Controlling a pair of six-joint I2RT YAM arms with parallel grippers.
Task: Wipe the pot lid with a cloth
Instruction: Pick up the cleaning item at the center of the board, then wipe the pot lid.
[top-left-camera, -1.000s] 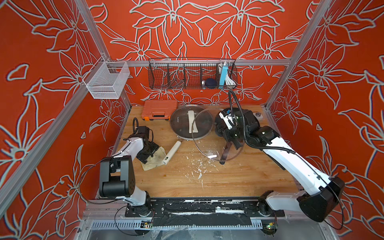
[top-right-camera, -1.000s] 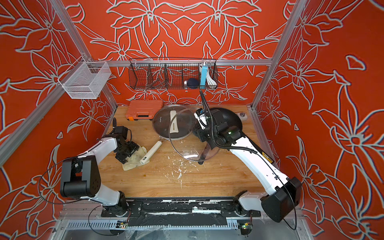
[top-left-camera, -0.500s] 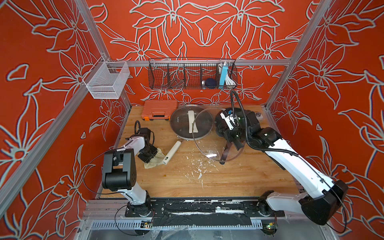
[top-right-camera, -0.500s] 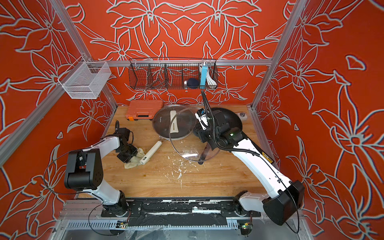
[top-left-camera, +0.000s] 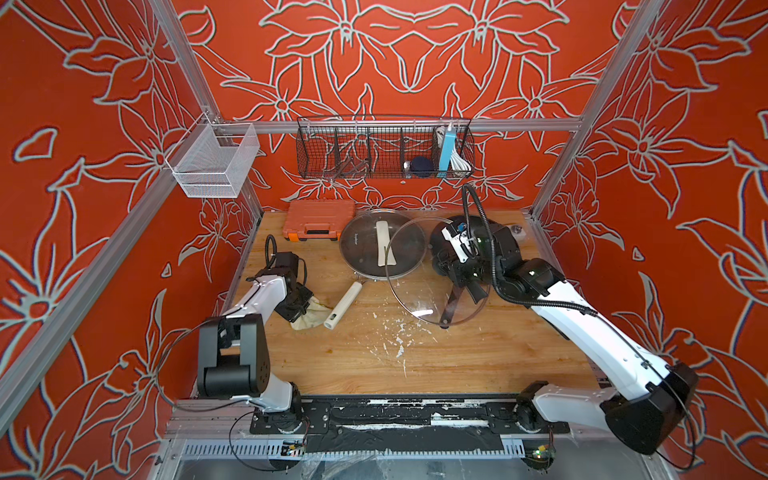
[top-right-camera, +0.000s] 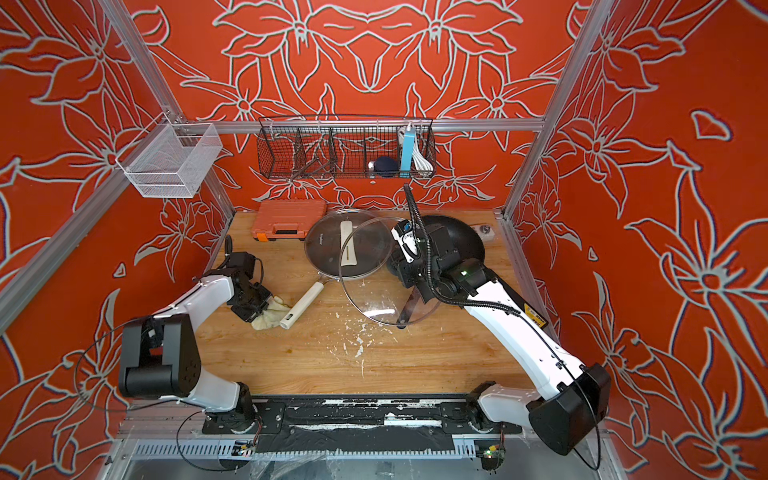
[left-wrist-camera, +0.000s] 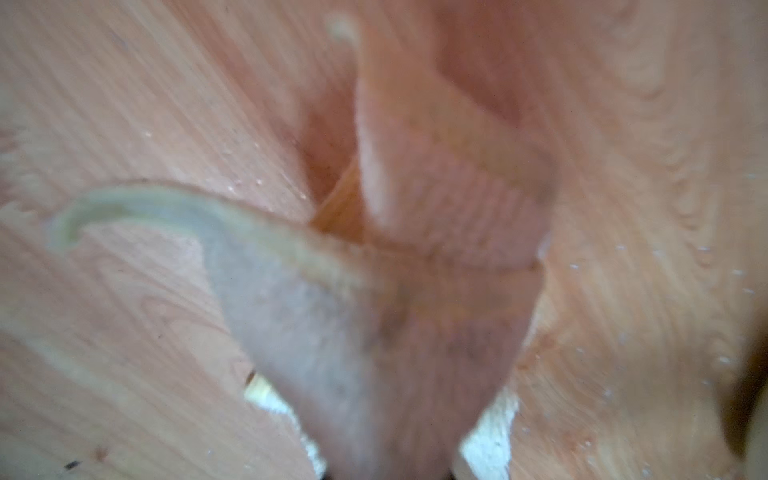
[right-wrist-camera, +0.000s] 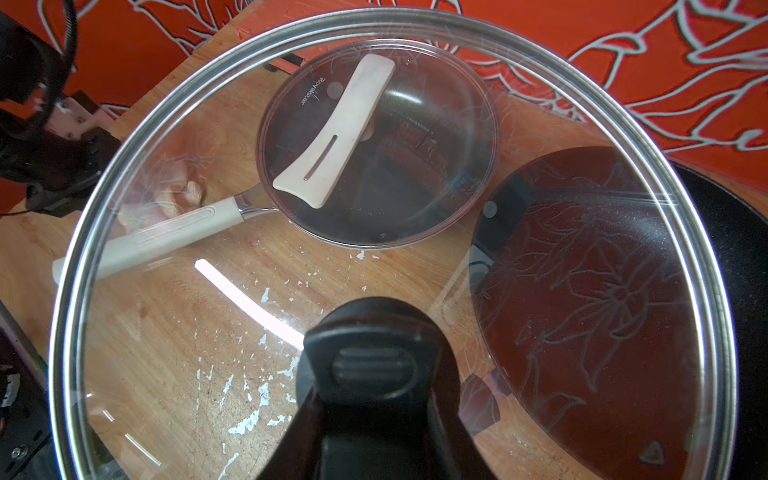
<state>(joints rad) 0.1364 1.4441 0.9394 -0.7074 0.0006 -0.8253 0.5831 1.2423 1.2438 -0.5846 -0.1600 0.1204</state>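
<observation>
We see the left hand (top-left-camera: 296, 311) clamped on the crumpled cream cloth (top-left-camera: 312, 319), and the right hand (top-left-camera: 467, 287) gripping the round glass pot lid (top-left-camera: 415, 274).

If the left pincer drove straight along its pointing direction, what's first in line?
The left pincer points steeply down, shut on the cloth; straight on it would likely press that cloth into the wooden table right beneath. Depth is unclear.

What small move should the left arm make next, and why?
Probably lift the cloth off the table toward the glass lid. The left gripper is shut on the cloth, which lies beside the white pan handle, and the right gripper holds the lid by its knob, apart from the cloth.
</observation>
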